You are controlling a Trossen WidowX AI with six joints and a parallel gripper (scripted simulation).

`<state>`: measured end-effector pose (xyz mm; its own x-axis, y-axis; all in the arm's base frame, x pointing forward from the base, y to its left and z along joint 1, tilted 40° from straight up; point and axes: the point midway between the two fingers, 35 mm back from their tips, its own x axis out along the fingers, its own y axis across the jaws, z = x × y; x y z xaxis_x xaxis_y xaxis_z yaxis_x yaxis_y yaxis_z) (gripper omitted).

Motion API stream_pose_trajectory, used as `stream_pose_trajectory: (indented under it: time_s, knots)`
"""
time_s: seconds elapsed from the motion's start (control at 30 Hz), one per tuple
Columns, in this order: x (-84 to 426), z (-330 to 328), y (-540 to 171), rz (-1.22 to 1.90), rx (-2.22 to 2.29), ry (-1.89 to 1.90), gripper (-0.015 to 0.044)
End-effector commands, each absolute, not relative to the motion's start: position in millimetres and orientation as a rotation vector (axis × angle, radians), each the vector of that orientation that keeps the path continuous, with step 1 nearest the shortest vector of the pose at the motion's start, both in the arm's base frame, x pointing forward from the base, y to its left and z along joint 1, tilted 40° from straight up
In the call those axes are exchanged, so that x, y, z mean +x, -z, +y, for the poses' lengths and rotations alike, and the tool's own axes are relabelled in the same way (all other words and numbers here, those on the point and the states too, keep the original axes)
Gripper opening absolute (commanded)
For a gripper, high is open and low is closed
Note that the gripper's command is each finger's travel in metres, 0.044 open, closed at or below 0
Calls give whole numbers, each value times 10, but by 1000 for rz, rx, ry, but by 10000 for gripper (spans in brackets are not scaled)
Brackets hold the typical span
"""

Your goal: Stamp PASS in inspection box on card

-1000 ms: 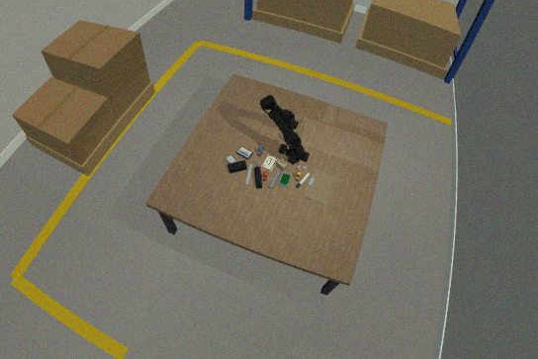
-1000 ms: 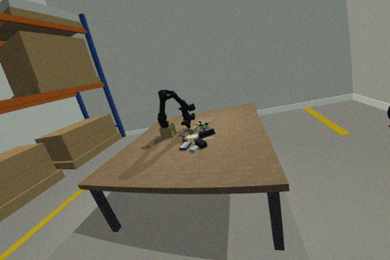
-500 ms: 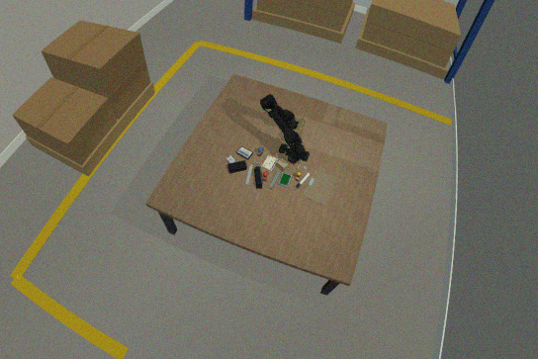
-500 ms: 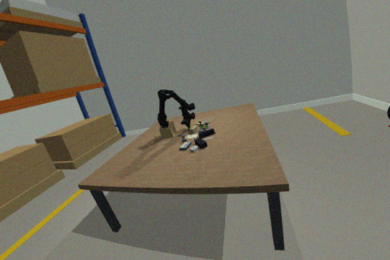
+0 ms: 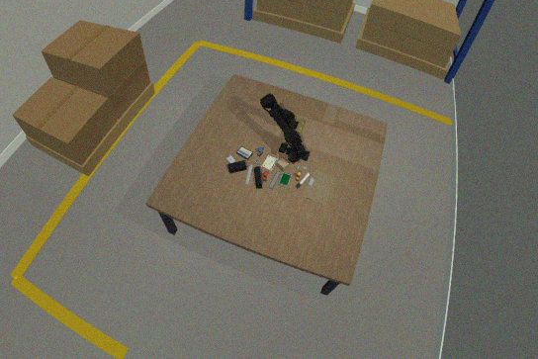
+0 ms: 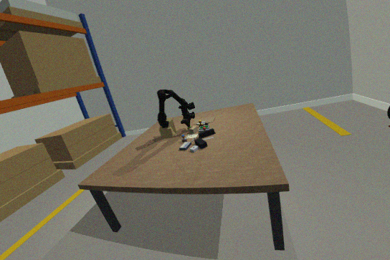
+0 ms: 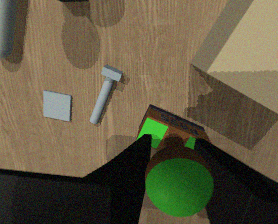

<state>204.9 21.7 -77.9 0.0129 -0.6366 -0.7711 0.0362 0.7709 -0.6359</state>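
Observation:
My gripper [image 7: 172, 143] [image 6: 188, 126] is shut on a stamp with a round green knob [image 7: 179, 187], a brown handle neck and a brown rectangular block with bright green patches on top. The stamp is upright, at or close above the bench; which cannot be told. Its printing face and any lettering are hidden. The arm's end covers it in the top view. A white card [image 5: 269, 162] [image 6: 192, 136] lies on the bench beside the arm's end; its box is too small to make out. I cannot tell which item is the ink pad.
A grey bolt [image 7: 103, 101] and a grey square plate [image 7: 57, 105] lie left of the stamp. A beige block [image 7: 250, 47] [image 5: 282, 164] stands at the right in the wrist view. Black items [image 5: 236, 167] [image 5: 258, 177], a green board [image 5: 285, 179] and a blue-white rectangular item [image 5: 244, 152] lie around the card.

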Motion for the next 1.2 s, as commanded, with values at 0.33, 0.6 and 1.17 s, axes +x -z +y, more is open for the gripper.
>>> stream_pose_trajectory:
  time_s: [0.33,0.6,1.17]
  knots:
    - [2055,271,724,1478,-504,559,0]
    - [2055,296,695,1478,-504,559,0]
    - [2054,348,632,1479,-503,557,0]
